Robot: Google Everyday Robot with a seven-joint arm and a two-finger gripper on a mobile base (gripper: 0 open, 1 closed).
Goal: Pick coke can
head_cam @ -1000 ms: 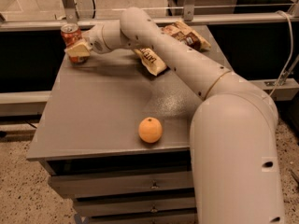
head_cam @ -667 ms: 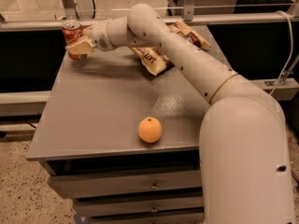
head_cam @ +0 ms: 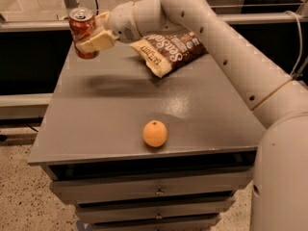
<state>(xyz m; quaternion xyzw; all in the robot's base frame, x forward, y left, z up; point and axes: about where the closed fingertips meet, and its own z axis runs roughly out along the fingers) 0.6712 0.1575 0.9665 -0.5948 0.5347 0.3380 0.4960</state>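
The coke can (head_cam: 82, 29) is a small red-orange can with a silver top and pull tab. It is upright at the far left corner of the grey table (head_cam: 115, 119), lifted a little above its surface. My gripper (head_cam: 91, 36) is shut on the can, with pale fingers (head_cam: 98, 41) wrapped around its right side. The white arm reaches in from the right across the back of the table.
A round orange (head_cam: 155, 133) sits near the table's front edge. A brown-and-white snack bag (head_cam: 169, 51) lies at the back, under the arm. Drawers (head_cam: 154, 191) are below the tabletop. A metal rail runs behind the table.
The gripper has closed on the can and raised it off the table at the far left corner. The view is the same as before.
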